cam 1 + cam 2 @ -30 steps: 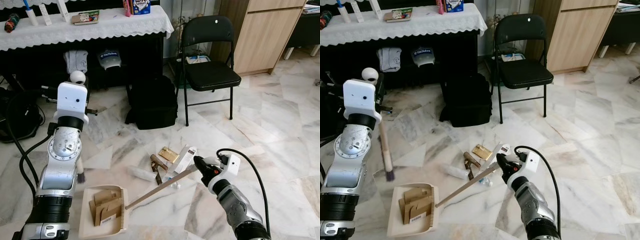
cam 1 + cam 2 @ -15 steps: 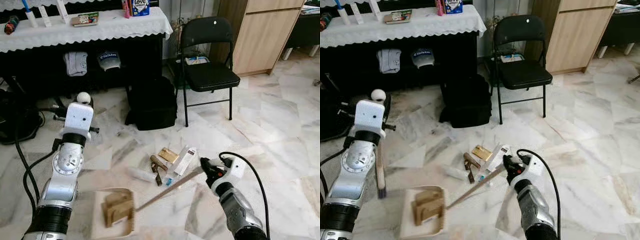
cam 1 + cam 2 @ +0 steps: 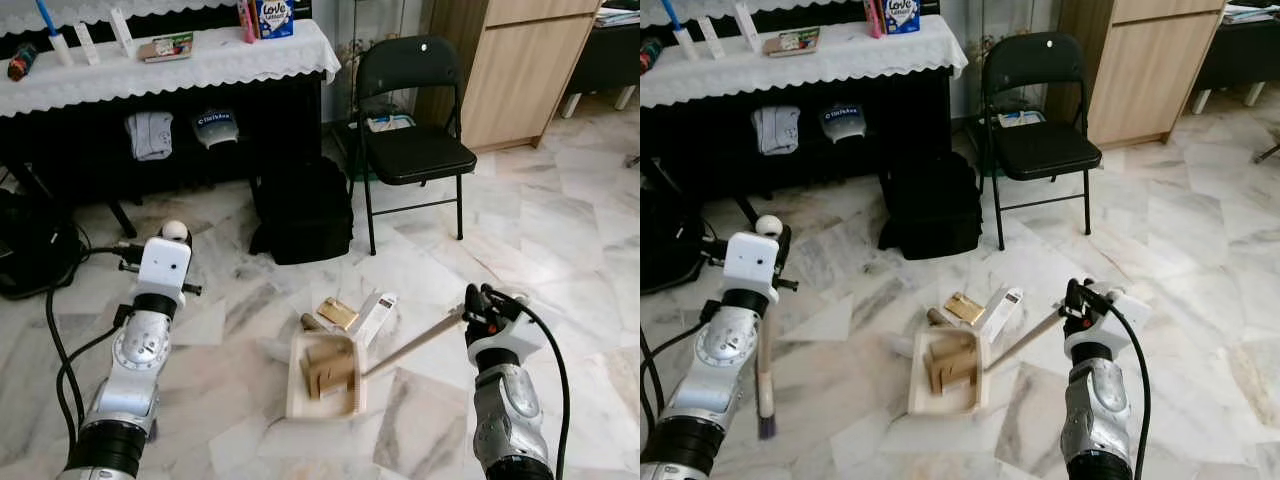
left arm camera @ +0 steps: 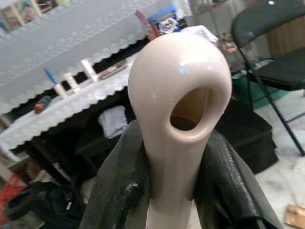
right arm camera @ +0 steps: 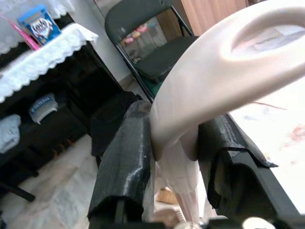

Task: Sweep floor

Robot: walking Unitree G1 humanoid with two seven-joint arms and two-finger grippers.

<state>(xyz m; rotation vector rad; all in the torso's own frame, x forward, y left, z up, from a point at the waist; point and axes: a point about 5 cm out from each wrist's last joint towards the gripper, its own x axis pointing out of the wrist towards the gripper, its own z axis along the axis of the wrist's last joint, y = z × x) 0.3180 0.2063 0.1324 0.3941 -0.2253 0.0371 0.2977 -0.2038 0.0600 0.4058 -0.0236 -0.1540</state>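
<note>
Two tools in hand. Left pincer (image 4: 167, 191) clamps the brush (image 3: 764, 375) by its rigid handle, bristles at floor, nine o'clock. Right pincer (image 5: 176, 162) grips the dustpan (image 3: 325, 375) handle; light, stiff pan lies centre-floor holding cardboard scraps (image 3: 330, 368), litter (image 3: 352, 312) at its twelve o'clock.

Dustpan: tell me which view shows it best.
The right eye view. The dustpan lies whole on the floor with cardboard in it, its handle running up to the right gripper. The left eye view shows nearly the same. The right wrist view gives just the handle's end clamped between the fingers; the left wrist view shows the broom handle instead.
</note>
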